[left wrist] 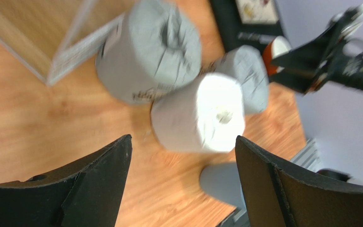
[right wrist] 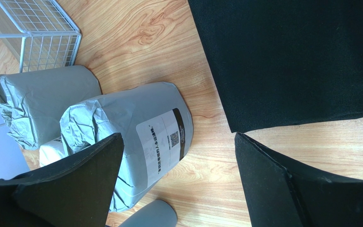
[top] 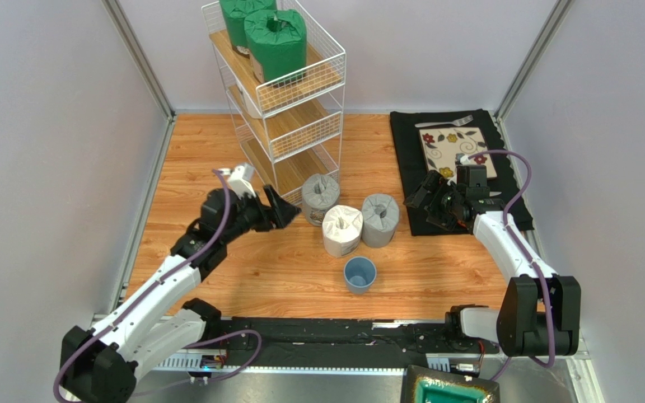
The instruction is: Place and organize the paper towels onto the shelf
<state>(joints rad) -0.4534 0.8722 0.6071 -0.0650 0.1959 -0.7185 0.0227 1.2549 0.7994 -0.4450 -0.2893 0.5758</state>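
Note:
The white wire shelf (top: 288, 101) stands at the back centre with two green rolls (top: 274, 42) on its top tier. On the floor in front stand two grey rolls (top: 320, 196) (top: 380, 218) and a white roll (top: 342, 228). My left gripper (top: 290, 211) is open and empty, just left of the near-shelf grey roll. In the left wrist view (left wrist: 183, 137) the white roll (left wrist: 202, 113) lies ahead between the jaws, apart from them. My right gripper (top: 421, 195) is open and empty, just right of the other grey roll, which shows in the right wrist view (right wrist: 136, 132).
A small blue cup (top: 359, 274) stands in front of the rolls. A black mat (top: 410, 143) with a floral plate (top: 454, 149) and a fork lies at the right, under the right arm. Grey walls close in both sides.

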